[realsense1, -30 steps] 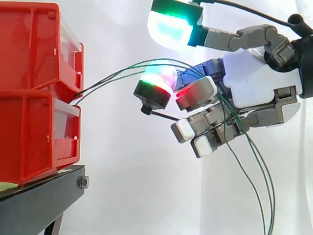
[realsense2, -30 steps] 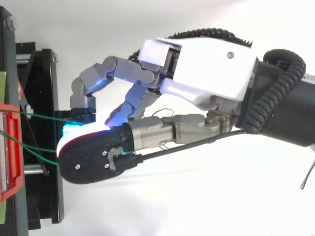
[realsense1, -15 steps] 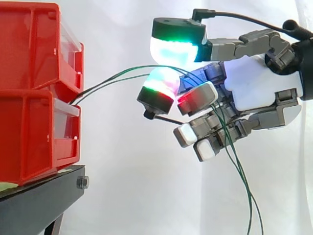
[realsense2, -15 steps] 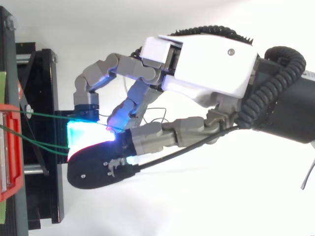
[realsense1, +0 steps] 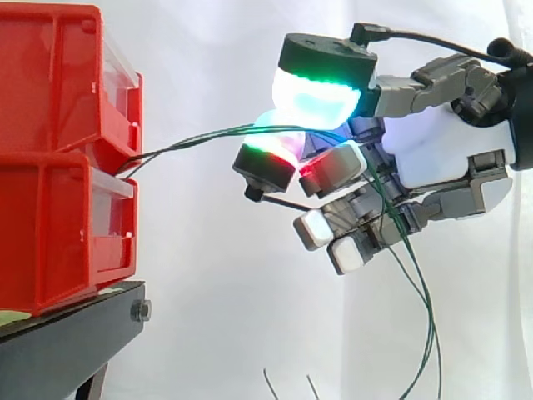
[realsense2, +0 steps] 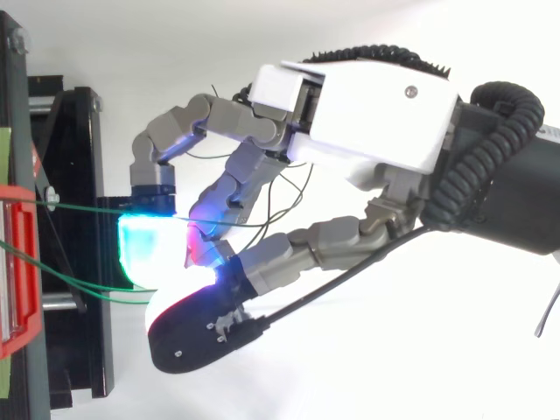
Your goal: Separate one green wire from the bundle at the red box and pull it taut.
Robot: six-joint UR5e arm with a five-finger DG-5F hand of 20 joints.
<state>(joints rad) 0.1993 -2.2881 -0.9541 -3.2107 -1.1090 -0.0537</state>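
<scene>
Hand (realsense1: 433, 154) curled, thumb and fingers closed on green wires (realsense1: 175, 147) from red bins (realsense1: 58, 208); slack hangs below.

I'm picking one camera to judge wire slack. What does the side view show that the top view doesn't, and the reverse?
The side view gives height: the green wires leave from between the two stacked red bins, climb to the hand, then hang in loose loops beneath it. The top view gives sideways spread: two of them run apart from the bin front, one nearly straight, one bowed. Both show the bins, the black stand and wires bridging to the hand.
</scene>
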